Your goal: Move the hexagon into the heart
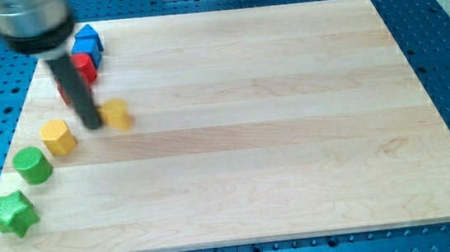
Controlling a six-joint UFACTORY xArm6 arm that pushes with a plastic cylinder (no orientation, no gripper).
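Note:
A yellow hexagon block (59,137) lies near the board's left edge. A second yellow block (116,115), blurred and likely the heart, lies up and to the right of it. My tip (92,125) is between the two, right against the blurred yellow block's left side and a short gap to the upper right of the hexagon. The dark rod slants up to the view's top left.
A blue block (87,42) and a red block (83,67) sit at the top left; another red block (63,93) is partly hidden behind the rod. A green cylinder (32,165) and a green star (11,213) lie along the wooden board's (292,136) left edge.

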